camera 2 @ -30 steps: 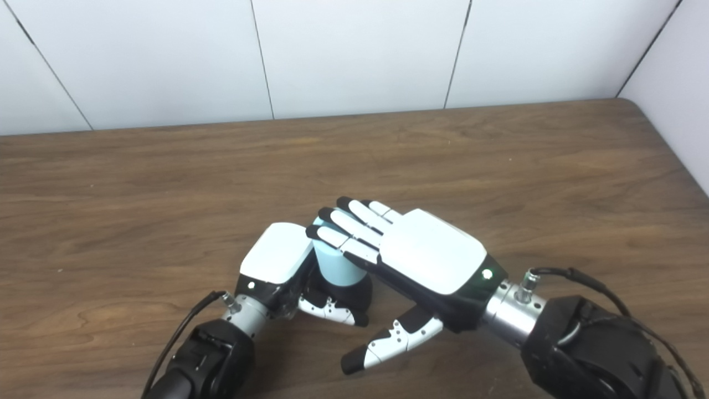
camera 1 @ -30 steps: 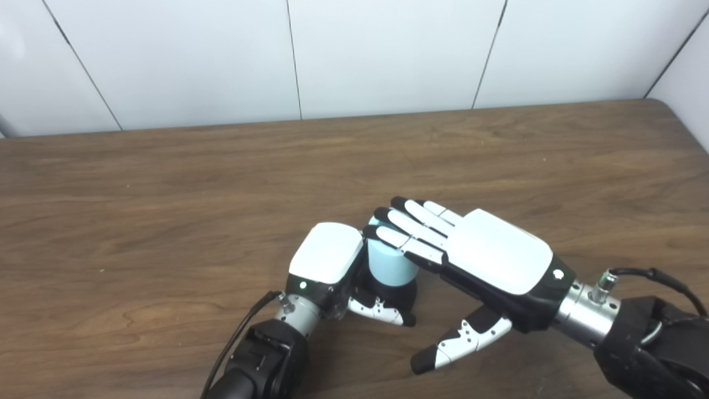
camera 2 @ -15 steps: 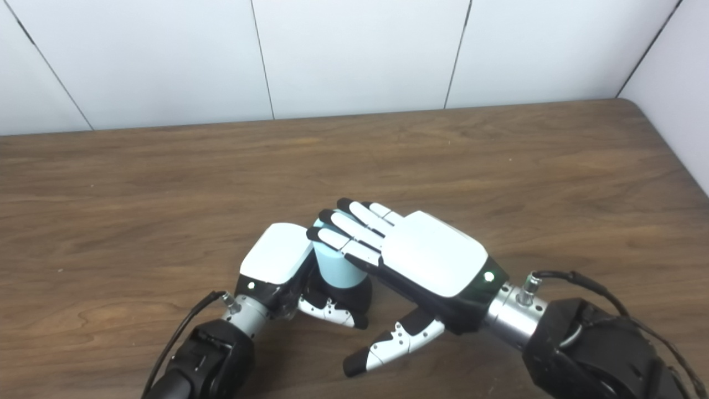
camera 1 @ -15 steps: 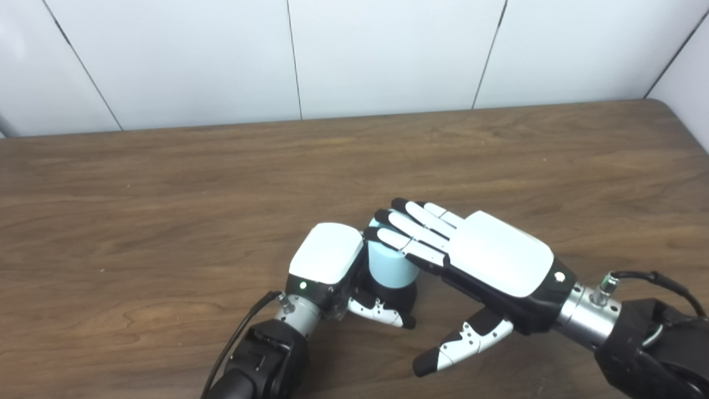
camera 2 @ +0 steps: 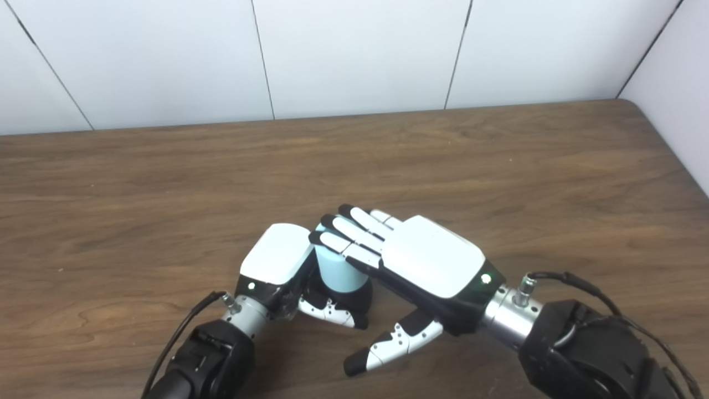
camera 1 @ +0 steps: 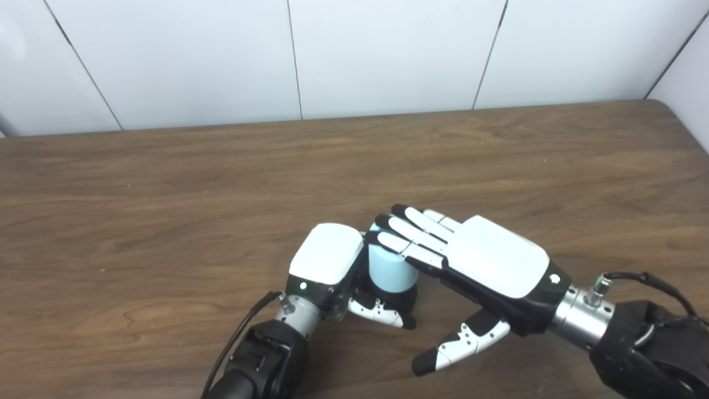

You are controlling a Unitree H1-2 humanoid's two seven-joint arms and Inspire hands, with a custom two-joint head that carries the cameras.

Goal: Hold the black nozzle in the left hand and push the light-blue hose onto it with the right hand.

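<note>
Hands meet near the front middle of the brown wooden table (camera 1: 166, 183), and we see them from above in both head views. Our left hand (camera 1: 332, 263) is curled around a black nozzle (camera 1: 401, 293), of which only a dark base shows between the thumb and the other fingers, so we read it as closed on that piece. A light-blue hose (camera 1: 388, 269), short and upright like a stubby cylinder, sits on top of the black part, just beside the white back of our left hand. Our right hand (camera 1: 493, 260) lies flat, fingers (camera 1: 412, 235) straight and side by side, their dark tips resting on the hose's top end; its thumb hangs apart below, clear of everything. It grips nothing. Behind the table stands a white panelled wall (camera 1: 388, 50).
</note>
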